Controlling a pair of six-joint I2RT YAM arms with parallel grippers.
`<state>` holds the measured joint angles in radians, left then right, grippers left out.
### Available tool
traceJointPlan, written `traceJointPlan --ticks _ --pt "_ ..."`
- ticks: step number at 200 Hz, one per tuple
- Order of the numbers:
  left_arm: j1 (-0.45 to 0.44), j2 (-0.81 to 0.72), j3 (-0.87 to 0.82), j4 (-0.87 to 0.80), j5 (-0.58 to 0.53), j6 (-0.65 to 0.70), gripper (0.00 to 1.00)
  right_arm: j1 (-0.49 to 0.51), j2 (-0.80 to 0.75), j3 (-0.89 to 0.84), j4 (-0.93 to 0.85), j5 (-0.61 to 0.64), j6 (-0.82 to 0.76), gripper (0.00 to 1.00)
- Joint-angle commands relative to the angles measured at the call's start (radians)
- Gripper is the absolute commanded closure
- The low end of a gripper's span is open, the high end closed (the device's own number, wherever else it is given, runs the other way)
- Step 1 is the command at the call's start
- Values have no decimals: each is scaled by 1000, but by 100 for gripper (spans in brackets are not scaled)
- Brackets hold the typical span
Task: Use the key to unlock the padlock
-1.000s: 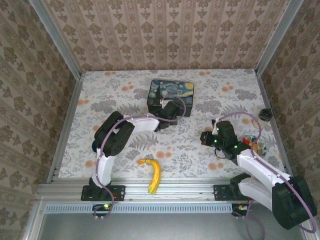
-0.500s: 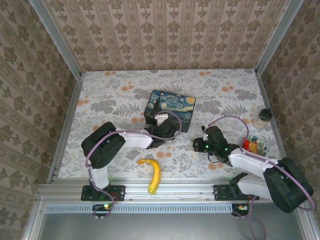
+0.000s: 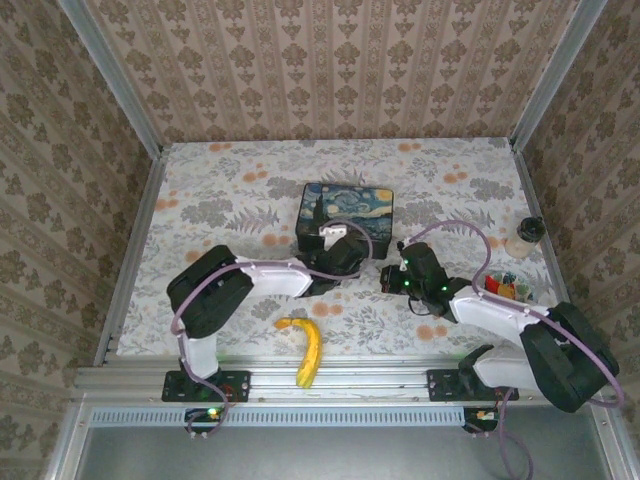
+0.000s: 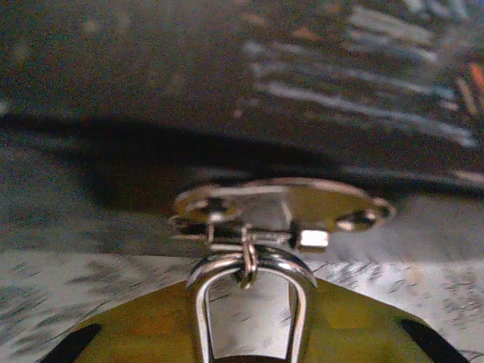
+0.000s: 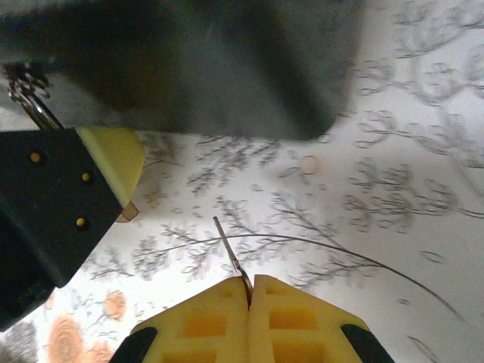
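Right gripper (image 5: pixel 249 281), pads pressed together on the thin key (image 5: pixel 229 248), blade pointing fwd, sits just beside left gripper (image 4: pixel 249 333) pinching the padlock (image 4: pixel 219 266), which lies ahead-left of key tip.

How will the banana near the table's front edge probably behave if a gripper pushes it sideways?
The banana is curved and lies flat, so it would likely pivot or slide, not roll. It looks ripe yellow, so it is probably soft: a hard push may bruise it.

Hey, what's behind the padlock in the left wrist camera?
Behind the padlock: a small ring, flat silvery metal pieces, then the dark tin box. The pieces cover part of the box's base.
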<state>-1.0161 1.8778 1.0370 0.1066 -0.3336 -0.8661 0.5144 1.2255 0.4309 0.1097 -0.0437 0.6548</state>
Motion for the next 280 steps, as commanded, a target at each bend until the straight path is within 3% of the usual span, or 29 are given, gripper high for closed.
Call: traceJointPlan --ticks 1,34,70,122,190,226,280 --pt "-7 51 105 50 70 52 100 -18 -82 -26 -111 113 17 100" --pt "13 163 242 28 176 6 100 -75 -190 -103 -112 74 12 100" --pt "44 214 307 37 244 -94 100 -96 -187 -178 100 -55 -31 100" --pt "65 175 183 200 279 -243 100 -94 -87 -219 366 -88 -41 100" --pt "86 209 109 408 368 -361 100 -69 0 -197 434 -78 -38 100" --pt "99 193 92 411 383 -367 100 -44 53 -211 536 -56 -53 100" --pt "136 176 95 351 457 -479 100 -34 85 -193 573 -9 -103 100"
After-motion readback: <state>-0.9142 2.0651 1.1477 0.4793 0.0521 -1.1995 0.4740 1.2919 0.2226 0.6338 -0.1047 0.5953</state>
